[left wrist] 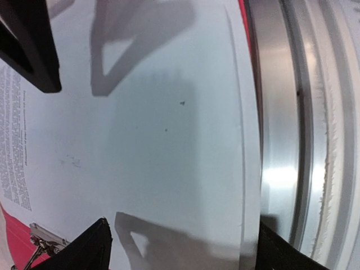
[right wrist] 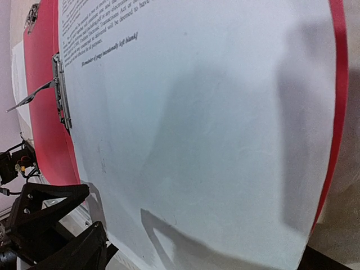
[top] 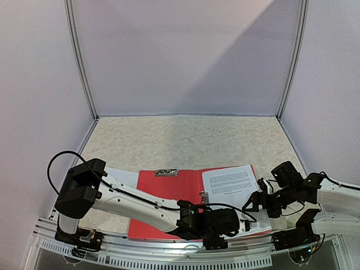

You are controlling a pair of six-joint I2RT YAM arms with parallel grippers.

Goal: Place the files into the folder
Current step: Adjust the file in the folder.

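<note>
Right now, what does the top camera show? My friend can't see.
An open red folder lies on the table, a printed sheet on its right half. The left gripper and right gripper are by the sheet.

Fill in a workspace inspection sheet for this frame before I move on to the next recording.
Surface: beige speckled table, with a metal rail along its near edge.
Job's things: red folder lies open. A printed sheet rests on its right cover beside the spine clip. Another white sheet pokes out at the folder's left, partly under the left arm.
Clutter: nothing seen.
Grippers: left gripper open over the printed sheet's near edge; right gripper open over the same sheet. Neither holds anything.
Cables: black cable loops off the left arm.
Surroundings: plain pale walls with metal corner posts.
</note>
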